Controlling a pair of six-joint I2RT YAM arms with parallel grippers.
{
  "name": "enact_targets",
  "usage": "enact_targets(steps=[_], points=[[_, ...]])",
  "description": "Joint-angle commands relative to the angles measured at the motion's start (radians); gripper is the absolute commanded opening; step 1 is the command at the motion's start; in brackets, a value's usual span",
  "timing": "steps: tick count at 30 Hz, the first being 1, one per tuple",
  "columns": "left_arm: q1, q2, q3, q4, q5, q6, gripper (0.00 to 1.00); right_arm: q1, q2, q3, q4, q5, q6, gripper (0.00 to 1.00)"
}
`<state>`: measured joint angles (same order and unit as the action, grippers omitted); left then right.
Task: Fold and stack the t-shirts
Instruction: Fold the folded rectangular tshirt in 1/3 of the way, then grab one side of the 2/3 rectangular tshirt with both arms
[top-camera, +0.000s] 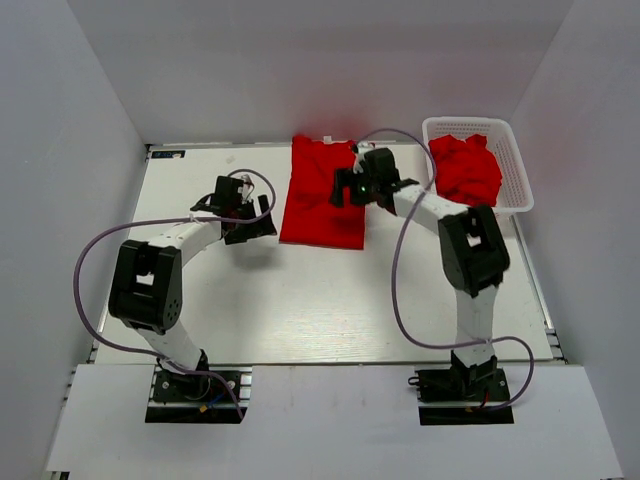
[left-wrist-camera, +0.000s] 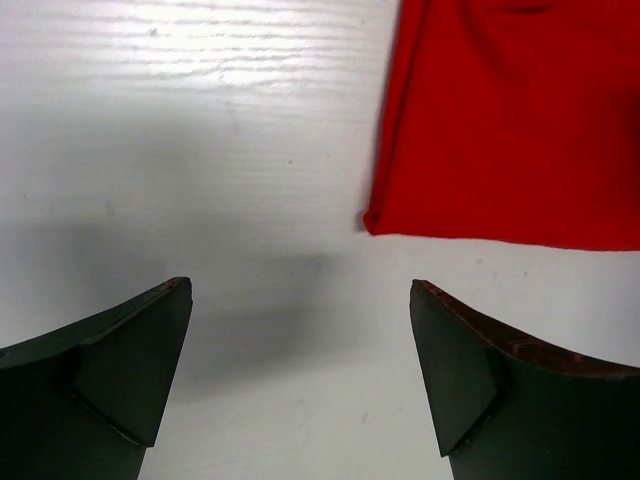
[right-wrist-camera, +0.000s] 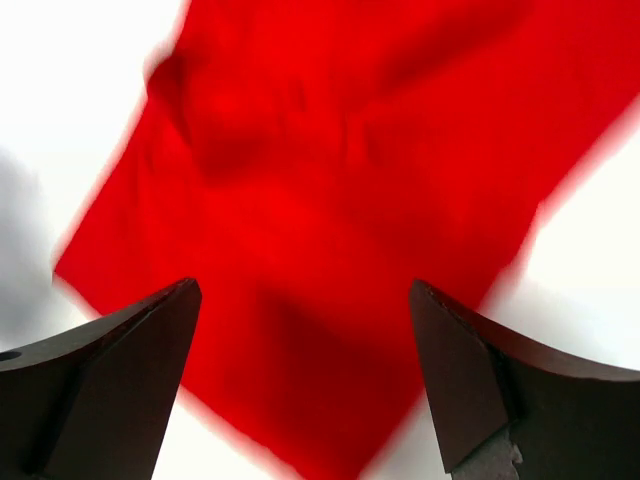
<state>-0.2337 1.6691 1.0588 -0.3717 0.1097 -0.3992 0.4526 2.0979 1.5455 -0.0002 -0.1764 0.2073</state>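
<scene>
Table shirt: soft bright red fabric t-shirt (top-camera: 322, 205), roughly rectangular, flat at far centre of white grained table (top-camera: 300, 300)
Basket: white plastic lattice basket (top-camera: 515, 170), far right, holds crumpled red fabric (top-camera: 465, 168)
Left gripper (left-wrist-camera: 300, 300): dark fingers wide, empty, beside shirt corner
Right gripper (right-wrist-camera: 300, 300): dark fingers wide, empty, above shirt

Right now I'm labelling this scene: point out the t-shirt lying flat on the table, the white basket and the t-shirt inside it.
flat t-shirt (top-camera: 312, 200): top view, middle of its fabric.
white basket (top-camera: 468, 121): top view, far rim.
bunched t-shirt (top-camera: 465, 172): top view, middle of the heap.
</scene>
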Motion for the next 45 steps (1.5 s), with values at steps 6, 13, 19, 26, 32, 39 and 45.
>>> enact_targets(steps=[6,13,19,26,32,39,45], points=[[-0.05,0.159,0.125,0.077,0.111,0.089,0.99,0.004,-0.286,-0.367,-0.155,0.089,0.154,0.9],[-0.09,0.268,0.182,0.047,0.081,0.099,0.86,0.0,-0.233,-0.407,-0.133,0.022,0.192,0.87],[-0.108,0.268,0.144,0.057,0.081,0.108,0.63,0.003,-0.194,-0.42,-0.101,-0.023,0.21,0.82],[-0.118,0.256,0.078,0.082,0.133,0.108,0.29,0.003,-0.222,-0.498,-0.081,-0.029,0.222,0.66],[-0.118,0.247,0.059,0.103,0.142,0.097,0.0,0.001,-0.226,-0.524,-0.037,-0.038,0.231,0.03],[-0.148,0.01,-0.072,0.093,0.101,0.086,0.0,0.008,-0.436,-0.624,-0.124,0.002,0.163,0.0],[-0.196,-0.233,-0.181,0.036,0.174,0.04,0.0,0.011,-0.666,-0.677,-0.345,-0.046,0.103,0.0]])
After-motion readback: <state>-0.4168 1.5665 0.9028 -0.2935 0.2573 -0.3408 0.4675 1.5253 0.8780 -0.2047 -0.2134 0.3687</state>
